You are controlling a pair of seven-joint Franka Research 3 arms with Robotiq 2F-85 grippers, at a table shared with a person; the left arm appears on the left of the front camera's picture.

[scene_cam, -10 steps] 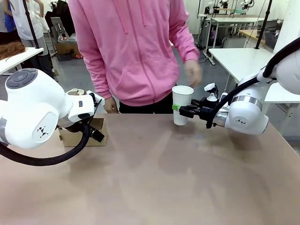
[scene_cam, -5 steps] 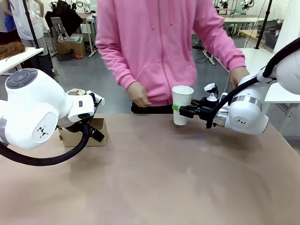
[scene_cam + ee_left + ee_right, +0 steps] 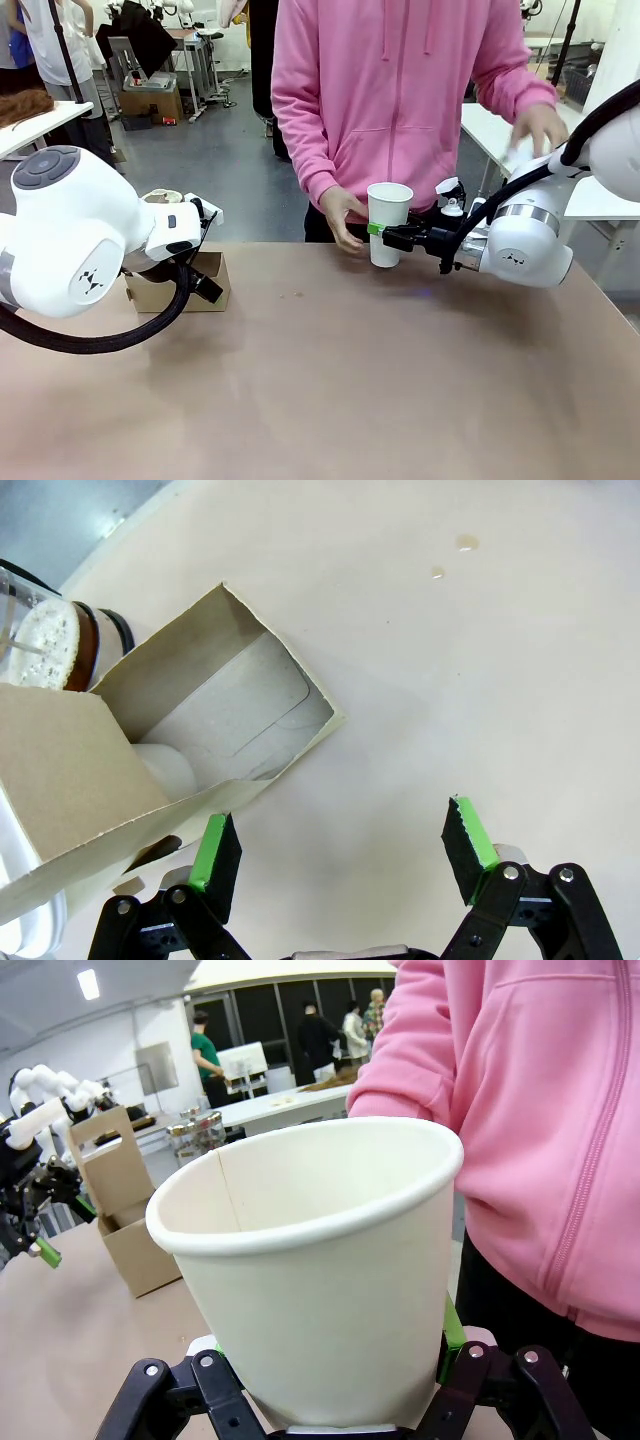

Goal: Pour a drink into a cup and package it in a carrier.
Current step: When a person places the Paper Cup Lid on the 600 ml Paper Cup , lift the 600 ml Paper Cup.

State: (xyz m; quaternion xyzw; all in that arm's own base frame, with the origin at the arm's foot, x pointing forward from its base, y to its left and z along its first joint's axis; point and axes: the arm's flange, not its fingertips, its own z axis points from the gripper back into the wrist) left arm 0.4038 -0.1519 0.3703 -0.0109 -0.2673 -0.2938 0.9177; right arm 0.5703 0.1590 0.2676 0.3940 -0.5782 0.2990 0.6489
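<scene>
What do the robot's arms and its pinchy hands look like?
The left arm and right arm are rounded, glossy white shells, each with a small black logo. A ribbed black cable runs beside them. The left gripper and right gripper are black linkages with two fingers tipped by bright green pads.

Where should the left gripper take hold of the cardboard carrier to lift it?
Grip the carrier by its upright centre handle tab, coming straight down from above with a finger on each face. The tab is a thin flat panel rising above the slots, likely narrow enough for the open left gripper. The box body looks too wide and soft-walled to pinch.
</scene>
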